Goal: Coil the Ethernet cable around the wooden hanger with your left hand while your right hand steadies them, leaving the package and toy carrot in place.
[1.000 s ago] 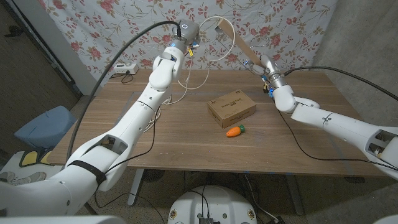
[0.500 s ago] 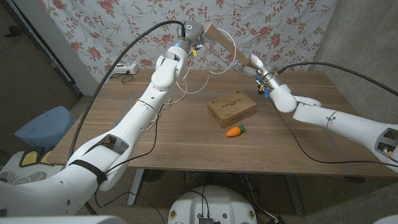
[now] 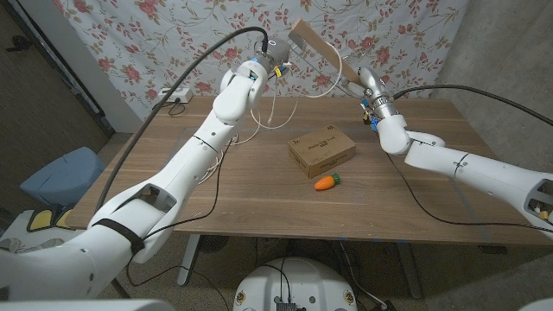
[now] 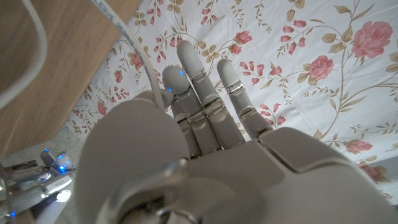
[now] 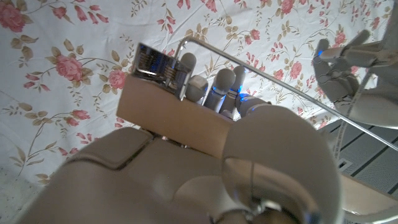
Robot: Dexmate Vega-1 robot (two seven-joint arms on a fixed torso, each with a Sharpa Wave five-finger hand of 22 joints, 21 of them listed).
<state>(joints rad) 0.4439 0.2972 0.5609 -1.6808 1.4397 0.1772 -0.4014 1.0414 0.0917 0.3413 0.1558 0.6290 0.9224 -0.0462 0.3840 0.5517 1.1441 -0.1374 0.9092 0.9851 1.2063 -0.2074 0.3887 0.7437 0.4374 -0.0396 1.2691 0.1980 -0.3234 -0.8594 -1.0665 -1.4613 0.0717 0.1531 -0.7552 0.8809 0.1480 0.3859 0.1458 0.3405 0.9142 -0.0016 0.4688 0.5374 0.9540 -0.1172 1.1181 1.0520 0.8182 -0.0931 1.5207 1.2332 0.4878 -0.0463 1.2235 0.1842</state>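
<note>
- The Ethernet cable (image 3: 275,102) is hanging in limp white loops from beside the left hand (image 3: 278,57) down to the wooden table (image 3: 173,199); it is looking light, soft and springy, likely to slip off unless kept taut;
- The wooden hanger (image 3: 321,53) is being held up above the table's far edge, looking stiff and light; its bare wooden bar seems the safest place to take hold;
- The right hand (image 5: 205,134) is wrapping its fingers (image 5: 221,84) around the hanger by its metal clip (image 5: 155,62);
- The left hand's fingers are lying nearly straight and close together; the cable is running past them, but whether it is being pinched I cannot tell.
</note>
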